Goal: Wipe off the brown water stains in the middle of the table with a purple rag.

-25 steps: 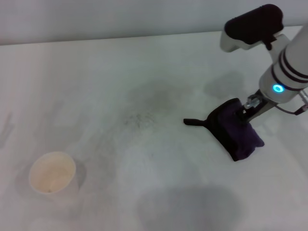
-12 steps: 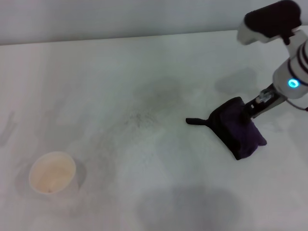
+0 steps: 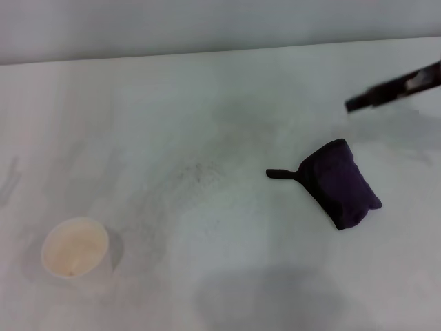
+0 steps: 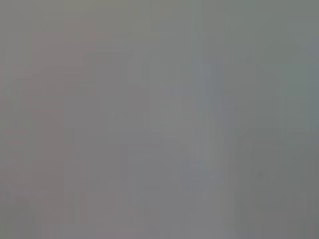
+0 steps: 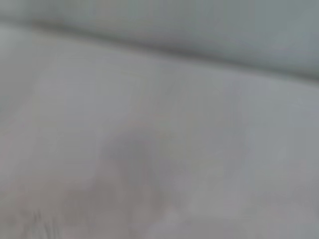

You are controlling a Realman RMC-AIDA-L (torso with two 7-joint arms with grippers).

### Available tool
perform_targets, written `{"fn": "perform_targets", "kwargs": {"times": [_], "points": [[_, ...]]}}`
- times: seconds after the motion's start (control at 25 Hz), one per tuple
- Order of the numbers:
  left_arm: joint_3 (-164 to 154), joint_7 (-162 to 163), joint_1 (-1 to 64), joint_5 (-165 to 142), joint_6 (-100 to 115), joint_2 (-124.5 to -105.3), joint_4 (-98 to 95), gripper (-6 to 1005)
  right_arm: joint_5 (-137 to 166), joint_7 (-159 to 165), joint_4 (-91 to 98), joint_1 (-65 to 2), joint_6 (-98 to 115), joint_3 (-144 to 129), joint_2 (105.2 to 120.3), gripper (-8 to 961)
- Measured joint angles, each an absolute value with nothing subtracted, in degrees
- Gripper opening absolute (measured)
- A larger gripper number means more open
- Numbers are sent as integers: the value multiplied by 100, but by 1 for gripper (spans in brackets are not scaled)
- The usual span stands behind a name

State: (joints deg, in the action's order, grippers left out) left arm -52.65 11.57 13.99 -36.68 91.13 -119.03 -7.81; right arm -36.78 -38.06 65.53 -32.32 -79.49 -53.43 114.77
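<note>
The purple rag (image 3: 341,183) lies bunched on the white table (image 3: 207,89) at the right of the head view, its short black tab pointing left. Nothing touches it. My right gripper (image 3: 354,104) shows only as a blurred dark bar above and to the right of the rag, lifted clear of it, near the right edge of the view. No tan-brown water stain shows in any view; the middle of the table has only faint grey specks (image 3: 198,170). My left gripper is out of view. The left wrist view is plain grey.
A paper cup (image 3: 74,247) stands upright at the front left of the table. The table's far edge (image 3: 207,49) runs along the top of the head view. The right wrist view shows blurred white tabletop (image 5: 149,149), its far edge and the grey wall beyond.
My right gripper has let go of the rag and pulled up and away to the right. The rag stays where it was set down.
</note>
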Motion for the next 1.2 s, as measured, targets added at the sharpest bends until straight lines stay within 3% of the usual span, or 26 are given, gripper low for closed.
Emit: {"fn": "perform_targets", "kwargs": {"times": [0.32,0.56,0.88,1.2], "points": [[-5265,1139,1560,-3417,8955,-11904,-493,891,-5098,-6250,5508,-3173,-7462,-3372,11274,369],[-5280,1148,1620,-3365,8810,-11914,-488,890,-7104,-8283,4270,-2745,-6996,-2496,11253,369],[-5299,1135,1587,-3377,8816,-11918,-482,890,-9684,-11516,2894,-2012,-7119,-2367,11471,369],[-5306,1125,1498,-3411,8816,-11899,-483,889,-11069,-14844,915,-1799,-8191,-2346,11480,369]]}}
